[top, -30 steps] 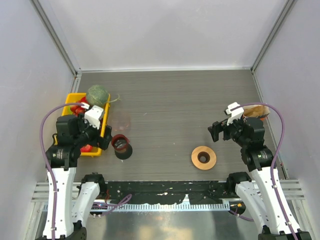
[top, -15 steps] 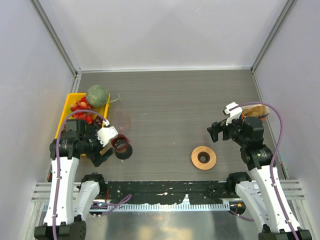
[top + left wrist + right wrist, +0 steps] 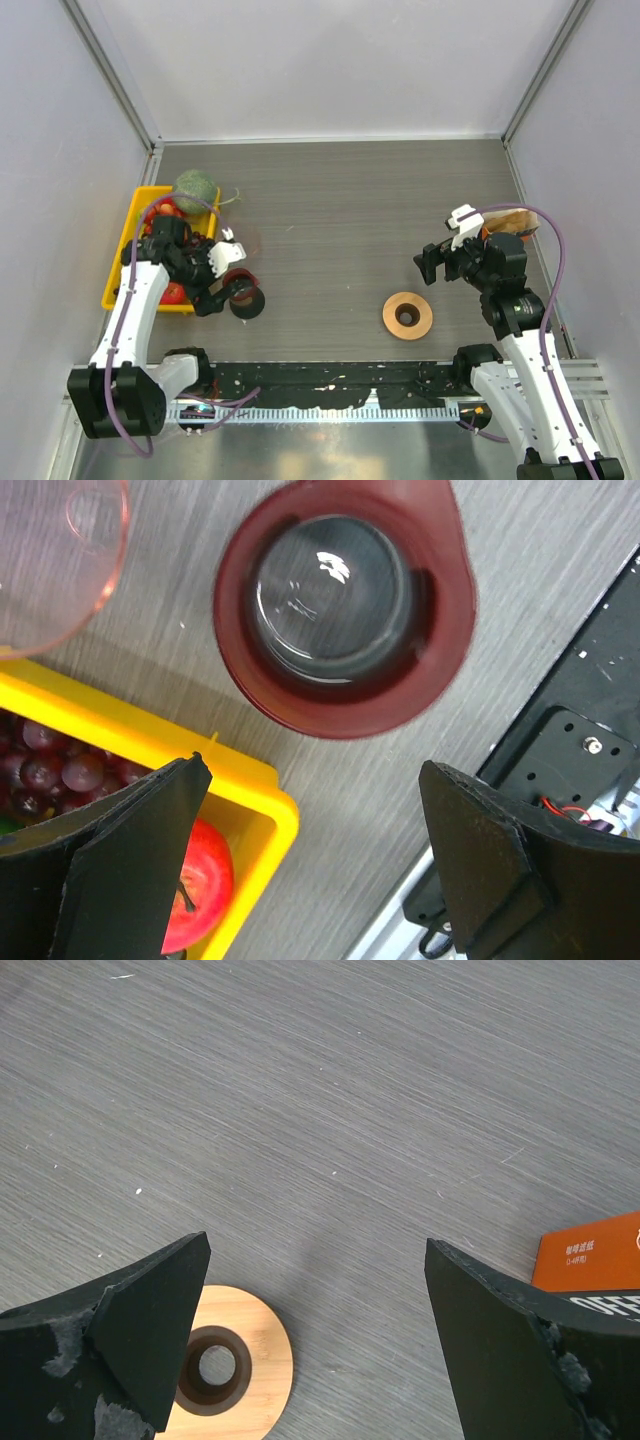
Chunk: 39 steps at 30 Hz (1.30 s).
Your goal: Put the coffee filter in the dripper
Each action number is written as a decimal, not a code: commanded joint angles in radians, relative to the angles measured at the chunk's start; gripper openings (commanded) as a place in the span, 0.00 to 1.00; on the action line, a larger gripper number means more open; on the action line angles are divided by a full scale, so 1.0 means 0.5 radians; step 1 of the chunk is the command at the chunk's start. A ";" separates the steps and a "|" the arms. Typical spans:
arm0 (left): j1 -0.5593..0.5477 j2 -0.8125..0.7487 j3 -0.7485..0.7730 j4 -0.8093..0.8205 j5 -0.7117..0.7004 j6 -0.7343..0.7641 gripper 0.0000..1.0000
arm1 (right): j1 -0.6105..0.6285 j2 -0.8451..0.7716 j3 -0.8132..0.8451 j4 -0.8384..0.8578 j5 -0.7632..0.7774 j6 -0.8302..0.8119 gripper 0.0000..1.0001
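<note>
**The Dripper Is Ready, the Filter Is Far Off**

Closest to the bottom of the top view sits a round orange-brown ring, with a wide rim and a dark hole in the middle. It lies flat on the dark grey wooden table with the hole facing up. Nothing is in it.

A little higher, at the right, the right gripper hangs above the table. Its jaws stand wide apart and hold nothing. It looks ready to go and pick something up.

At the left, the left gripper is wide open too and holds nothing. It hovers over a small black cup with a dark red rim, which is most likely the dripper for this job.

Behind the right arm, near the right edge, peeks what seems to be the thin tan-brown paper coffee filter. It is well apart from the dripper, so the job has not really begun.

Farthest up, at the left, are a yellow plastic tray of fruit and a round green fruit.
</note>
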<state>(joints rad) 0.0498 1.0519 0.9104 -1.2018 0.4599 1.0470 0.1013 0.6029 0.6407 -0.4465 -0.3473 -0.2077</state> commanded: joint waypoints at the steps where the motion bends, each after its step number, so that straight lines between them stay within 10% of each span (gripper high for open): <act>1: -0.032 0.071 0.026 0.228 0.129 -0.038 0.99 | -0.006 0.009 0.023 0.043 -0.029 -0.017 0.95; 21: -0.670 0.200 -0.051 0.771 0.062 -0.569 0.83 | -0.006 -0.015 0.019 0.034 -0.039 -0.029 0.96; 39: -1.213 0.869 0.566 0.827 0.157 -0.533 0.76 | -0.009 -0.040 0.019 0.025 -0.042 -0.039 0.96</act>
<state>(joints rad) -0.5186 1.4418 1.0946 -0.8032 0.4744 0.7231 0.1013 0.5995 0.6407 -0.4492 -0.3553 -0.2119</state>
